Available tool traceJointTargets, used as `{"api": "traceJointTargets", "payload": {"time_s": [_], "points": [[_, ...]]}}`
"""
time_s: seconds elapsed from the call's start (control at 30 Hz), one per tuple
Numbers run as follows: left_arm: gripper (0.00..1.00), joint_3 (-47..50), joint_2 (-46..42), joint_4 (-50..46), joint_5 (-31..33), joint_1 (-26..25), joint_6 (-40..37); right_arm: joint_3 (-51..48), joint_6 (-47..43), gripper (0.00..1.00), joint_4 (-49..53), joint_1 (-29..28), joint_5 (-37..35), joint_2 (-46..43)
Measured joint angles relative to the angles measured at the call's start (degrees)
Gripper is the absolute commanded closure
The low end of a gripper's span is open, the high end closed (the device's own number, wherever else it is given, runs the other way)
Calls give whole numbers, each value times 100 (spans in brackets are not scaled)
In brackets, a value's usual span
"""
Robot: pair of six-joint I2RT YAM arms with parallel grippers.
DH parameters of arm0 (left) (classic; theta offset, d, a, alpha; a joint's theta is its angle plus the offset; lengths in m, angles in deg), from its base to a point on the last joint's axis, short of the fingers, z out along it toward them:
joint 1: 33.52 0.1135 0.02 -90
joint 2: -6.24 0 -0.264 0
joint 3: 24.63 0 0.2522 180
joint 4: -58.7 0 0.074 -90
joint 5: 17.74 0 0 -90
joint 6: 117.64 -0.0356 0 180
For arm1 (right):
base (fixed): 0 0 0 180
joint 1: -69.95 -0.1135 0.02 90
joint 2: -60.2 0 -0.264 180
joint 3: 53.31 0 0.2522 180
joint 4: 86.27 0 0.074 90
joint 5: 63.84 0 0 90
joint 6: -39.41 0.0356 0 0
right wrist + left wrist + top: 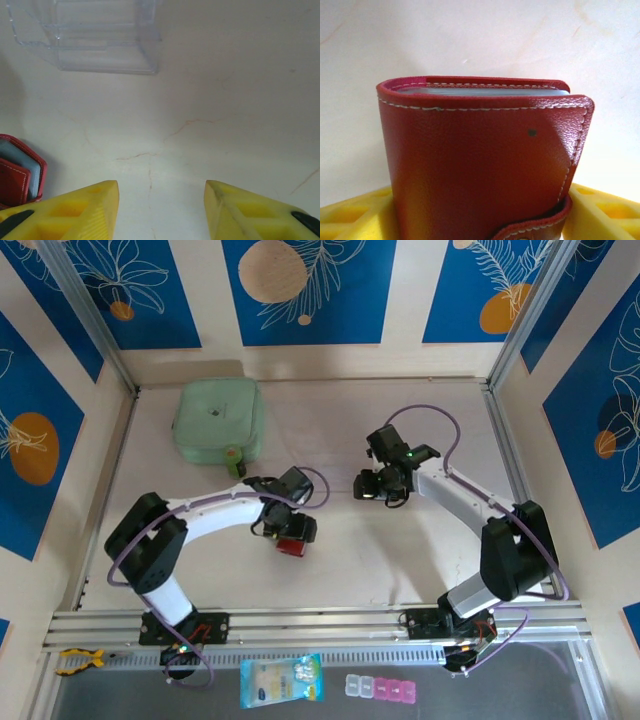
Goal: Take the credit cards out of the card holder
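Observation:
The card holder (480, 150) is a small red stitched wallet, folded shut, with its closing tab at the bottom right. It sits between the yellow fingers (355, 212) of my left gripper (480, 192), which press on both its sides. From above, the card holder (291, 548) shows just beyond my left gripper (288, 533) near the table's middle. Grey pocket edges show along its top; the credit cards are hidden inside. My right gripper (161, 187) hangs open over bare table, to the right of the card holder (20, 172). From above, the right gripper (372, 485) is apart from the wallet.
A pale green pouch (218, 420) lies at the back left. A clear plastic box (100, 37) stands ahead of the right gripper. Beyond the front rail lie a packet (282, 680), a pink-and-clear pill box (380, 687) and a yellow clamp (78, 660).

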Motion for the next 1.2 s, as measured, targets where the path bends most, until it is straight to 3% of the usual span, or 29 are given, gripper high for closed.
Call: {"api": "traceJointTargets", "payload": {"time_s": [0.33,0.5,1.2], "points": [[27,-588,699,396,-151,-389,734,-297,-146,51,-136,380,245,-216],[17,-647,844,549,-289,-501,1008,-369,-170,51,-177,461,404,-223],[20,-76,210,1200,-487,-730,1508,-367,249,52,-173,361,929,-293]]}}
